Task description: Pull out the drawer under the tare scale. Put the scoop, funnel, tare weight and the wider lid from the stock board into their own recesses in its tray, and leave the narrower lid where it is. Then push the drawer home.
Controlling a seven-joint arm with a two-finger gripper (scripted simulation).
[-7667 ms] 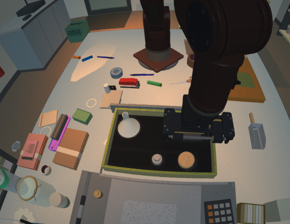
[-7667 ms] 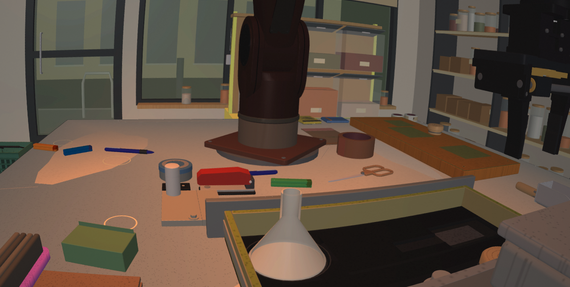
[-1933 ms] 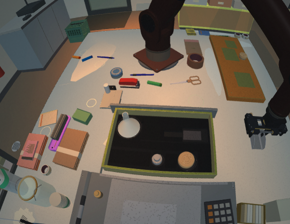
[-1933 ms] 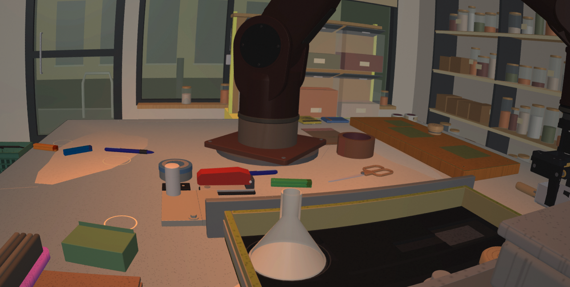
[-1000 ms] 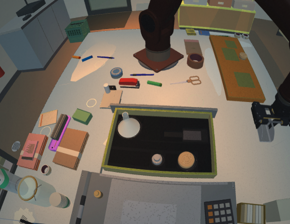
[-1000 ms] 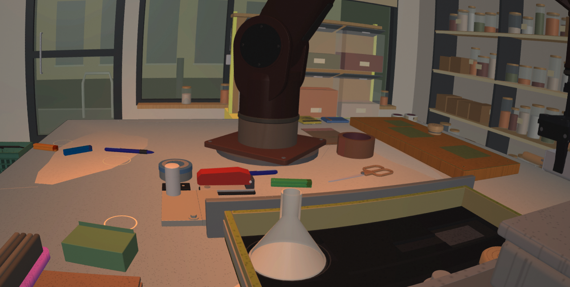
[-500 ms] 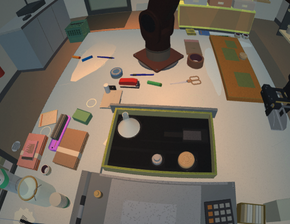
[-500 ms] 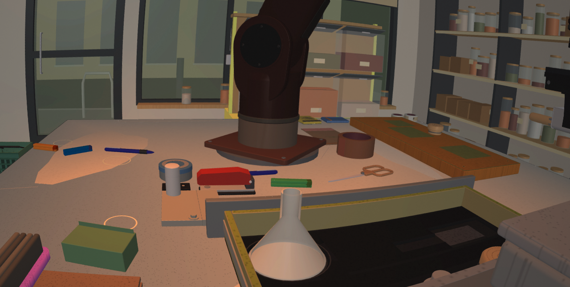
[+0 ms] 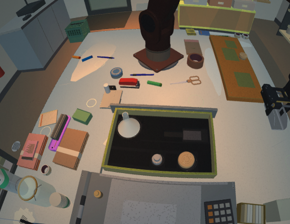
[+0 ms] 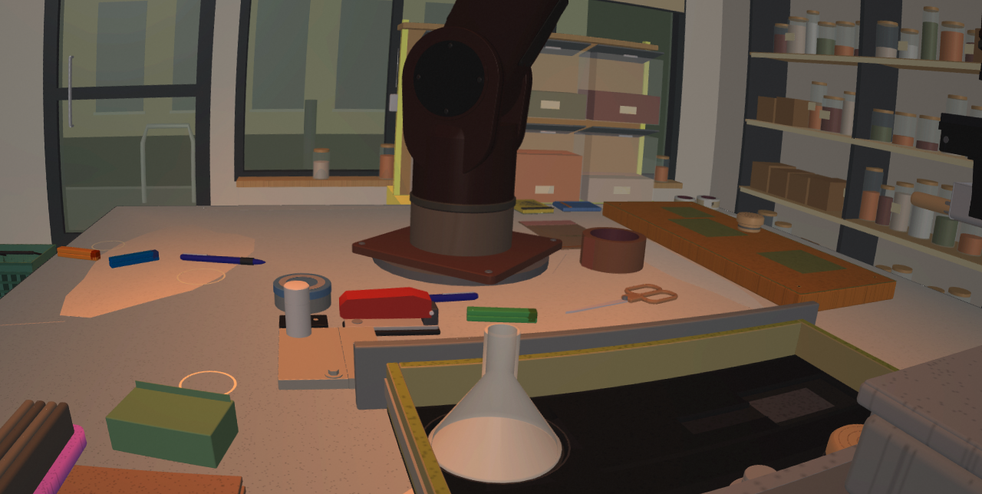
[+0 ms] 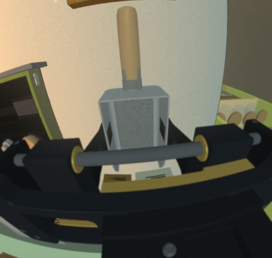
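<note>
My gripper (image 9: pixel 275 100) hangs above the table to the right of the open drawer (image 9: pixel 160 142). It is closed on the scoop (image 11: pixel 134 112). I hold the scoop by its grey bowl, and its wooden handle (image 11: pixel 129 44) points away from me toward the stock board (image 9: pixel 235 67). In the drawer's black tray the funnel (image 9: pixel 128 126) sits at the far left. The tare weight (image 9: pixel 157 159) and the wider lid (image 9: pixel 186 160) sit along the near side. The scoop recess (image 9: pixel 185 135) in the middle holds nothing. The narrower lid (image 9: pixel 243 55) lies on the stock board.
The drawer's right wall (image 9: pixel 212 142) stands left of the gripper, and the table's right edge is close below it. The scale (image 9: pixel 155 200) sits at the near edge. A tape roll (image 9: pixel 195 60), scissors (image 9: pixel 190 80) and the robot base (image 9: pixel 157 56) lie farther back.
</note>
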